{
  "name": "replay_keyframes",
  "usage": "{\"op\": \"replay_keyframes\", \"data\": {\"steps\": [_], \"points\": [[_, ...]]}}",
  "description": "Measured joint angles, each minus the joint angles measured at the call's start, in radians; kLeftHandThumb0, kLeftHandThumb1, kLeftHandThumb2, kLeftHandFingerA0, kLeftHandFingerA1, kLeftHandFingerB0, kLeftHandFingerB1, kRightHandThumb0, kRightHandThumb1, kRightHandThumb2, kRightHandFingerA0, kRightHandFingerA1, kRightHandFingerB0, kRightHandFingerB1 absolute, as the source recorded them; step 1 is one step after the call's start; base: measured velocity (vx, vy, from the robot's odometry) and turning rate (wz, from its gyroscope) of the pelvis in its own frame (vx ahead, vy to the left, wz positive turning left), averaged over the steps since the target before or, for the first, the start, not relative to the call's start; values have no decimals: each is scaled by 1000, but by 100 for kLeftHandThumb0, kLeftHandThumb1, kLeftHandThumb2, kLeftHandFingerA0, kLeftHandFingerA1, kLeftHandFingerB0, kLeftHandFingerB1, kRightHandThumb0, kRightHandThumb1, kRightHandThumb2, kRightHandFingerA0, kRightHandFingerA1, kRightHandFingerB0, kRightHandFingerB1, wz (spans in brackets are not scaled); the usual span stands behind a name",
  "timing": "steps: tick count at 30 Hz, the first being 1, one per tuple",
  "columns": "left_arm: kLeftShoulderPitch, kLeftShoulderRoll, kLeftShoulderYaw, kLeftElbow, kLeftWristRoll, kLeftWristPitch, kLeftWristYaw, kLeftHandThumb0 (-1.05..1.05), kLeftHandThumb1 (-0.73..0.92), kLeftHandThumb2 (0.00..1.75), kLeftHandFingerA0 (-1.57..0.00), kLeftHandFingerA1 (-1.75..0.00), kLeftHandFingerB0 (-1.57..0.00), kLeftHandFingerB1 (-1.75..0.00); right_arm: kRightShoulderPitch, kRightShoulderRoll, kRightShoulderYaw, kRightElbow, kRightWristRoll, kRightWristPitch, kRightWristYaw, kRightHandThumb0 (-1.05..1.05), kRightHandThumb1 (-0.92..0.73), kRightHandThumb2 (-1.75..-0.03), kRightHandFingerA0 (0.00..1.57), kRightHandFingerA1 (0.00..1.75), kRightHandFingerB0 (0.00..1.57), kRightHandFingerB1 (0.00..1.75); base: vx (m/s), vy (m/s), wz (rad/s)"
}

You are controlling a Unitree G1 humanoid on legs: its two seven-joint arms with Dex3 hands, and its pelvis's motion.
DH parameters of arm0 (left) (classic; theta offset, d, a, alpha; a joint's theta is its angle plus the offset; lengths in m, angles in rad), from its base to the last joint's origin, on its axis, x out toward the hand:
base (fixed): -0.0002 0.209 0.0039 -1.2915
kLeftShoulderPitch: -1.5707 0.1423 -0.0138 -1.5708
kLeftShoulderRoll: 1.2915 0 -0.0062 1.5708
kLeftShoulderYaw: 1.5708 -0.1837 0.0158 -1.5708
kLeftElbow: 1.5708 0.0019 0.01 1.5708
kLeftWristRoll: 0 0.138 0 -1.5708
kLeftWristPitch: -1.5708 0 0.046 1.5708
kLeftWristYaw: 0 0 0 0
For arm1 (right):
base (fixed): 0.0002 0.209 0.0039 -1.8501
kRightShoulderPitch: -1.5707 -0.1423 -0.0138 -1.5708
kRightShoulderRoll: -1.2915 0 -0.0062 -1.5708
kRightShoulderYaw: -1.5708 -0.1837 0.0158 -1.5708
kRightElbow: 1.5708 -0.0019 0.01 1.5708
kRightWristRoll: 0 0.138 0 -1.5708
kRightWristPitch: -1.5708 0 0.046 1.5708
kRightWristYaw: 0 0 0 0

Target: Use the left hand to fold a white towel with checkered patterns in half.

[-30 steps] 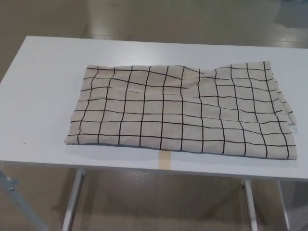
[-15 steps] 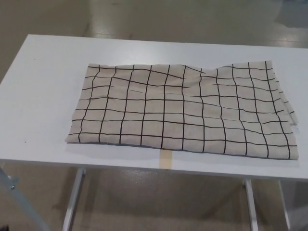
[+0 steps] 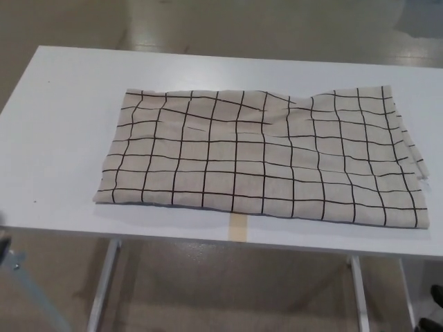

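1. Not showing the left hand anywhere in the head view, and showing only a bit of the right hand, so not able to tell fingers apart or together.
2. Looking at the towel (image 3: 263, 166) lying flat on the table (image 3: 55, 124), with nothing holding it or touching it from above.
3. Seeing a pale cloth with thin black lines crossing to make squares.
4. Spreading wide from the middle-left of the table to very near the right edge of the picture.
5. Sitting close to the near edge of the table, with more bare top showing on the left side and along the far side.
6. Bumping up in a small wrinkle along the far edge, a bit right of the middle.
7. Showing more than one layer of cloth along the right side, with the edges not lining up neatly.
8. Peeking out from under the near edge of the towel: a short strip of tan tape (image 3: 237, 228), running to the table's front edge.
9. Holding the table up: shiny metal legs (image 3: 104, 290), one on the left and one on the right.
10. Lying below it all: a smooth, shiny floor (image 3: 228, 290).
11. Showing a small dark shape (image 3: 436, 296) at the bottom right corner, the tips of the right hand's fingers.
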Motion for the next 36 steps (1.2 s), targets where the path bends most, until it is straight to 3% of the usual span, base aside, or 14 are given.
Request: {"op": "replay_keyframes", "data": {"steps": [4, 5, 6, 7, 15, 19, 27, 30, 36], "points": [[-45, 22, -20, -28, 46, -25, 10, -58, 38, 74, 0, -22, -5, -17, -13, 0, 2, 21, 0, -14, 5, -23, -65, -59, 43, 52, 44, 46, 0, 0, 0], [-60, 32, -29, -33, 62, -31, 13, -61, 38, 77, 0, -14, -4, -21, -15, -1, 3, 28, -1, -18, 6, -24, -65, -59, 44, 52, 44, 46, 0, 0, 0], [-82, 47, -44, -38, 89, -41, 16, -66, 48, 57, 0, -18, -2, -24, -17, -2, 3, 37, -1, -25, 8, -23, -65, -59, 44, 52, 44, 46, 0, 0, 0], [-92, 53, -51, -39, 99, -43, 16, -61, 38, 79, 0, -15, -1, -24, -17, -2, 3, 40, -1, -28, 8, -24, -65, -59, 44, 52, 44, 46, 0, 0, 0], [-217, 140, -156, -16, 213, -53, 16, -64, 38, 80, 0, -11, 0, -22, -19, -4, 10, 54, -10, -45, 9, -23, -65, -59, 44, 52, 43, 45, 0, 0, 0], [-285, 190, -230, 19, 289, -49, 16, -70, 42, 78, 0, 0, 0, -12, -20, -4, 12, 55, -13, -50, 9, -23, -65, -59, 44, 53, 43, 45, 0, 0, 0], [-402, 243, -384, 106, 416, -12, 12, -55, 36, 69, 0, 0, 0, -12, -26, -4, 17, 58, -17, -59, 8, -22, -65, -60, 45, 53, 43, 45, 0, 0, 0], [-444, 250, -444, 146, 465, 5, 12, -35, 24, 58, 0, 0, 0, -12, -27, -4, 18, 59, -18, -65, 8, -22, -65, -60, 44, 53, 43, 45, 0, 0, 0], [-548, 265, -586, 269, 574, 39, 12, -28, 21, 58, 0, -6, 0, -17, -27, -4, 21, 61, -19, -70, 8, -20, -65, -59, 45, 53, 43, 45, 0, 0, 0]]}}
